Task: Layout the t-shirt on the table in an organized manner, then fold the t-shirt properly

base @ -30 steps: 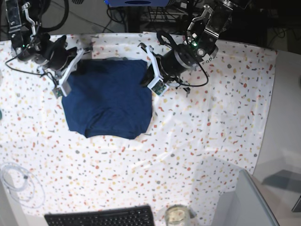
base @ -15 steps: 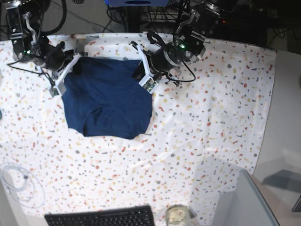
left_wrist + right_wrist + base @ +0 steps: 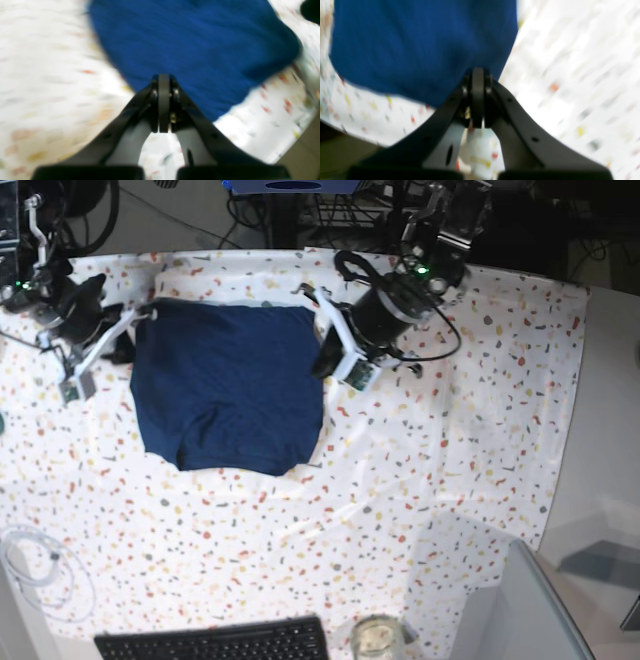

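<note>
Base view: the t-shirt (image 3: 228, 388) lies flat on the desk (image 3: 420, 470) as a compact dark blue block, near the far edge and toward the left half of the speckled top. Its far edge runs straight and parallel to the desk's far edge; its near edge curves and bulges slightly. The right gripper (image 3: 128, 328) hovers at the t-shirt's far left corner, the left gripper (image 3: 322, 340) at its far right side. A black keyboard (image 3: 215, 641) and a glass jar (image 3: 375, 638) lie at the near edge, and a coil of clear cable (image 3: 40, 570) rests near the near left corner.

Left wrist view: blurred. The left gripper (image 3: 163, 80) is clenched, its fingers (image 3: 163, 105) pressed flat together with nothing seen between them. Its tip is in the air over the fabric's edge, clear of the t-shirt. The speckled desk (image 3: 50, 75) shows on both sides.

Right wrist view: also blurred. The right gripper (image 3: 478, 73) is clenched too, fingers (image 3: 478, 100) flush against each other. Its tip is in the air above the t-shirt's (image 3: 420, 45) edge near a corner, with bare desk (image 3: 570, 75) beside it.
</note>
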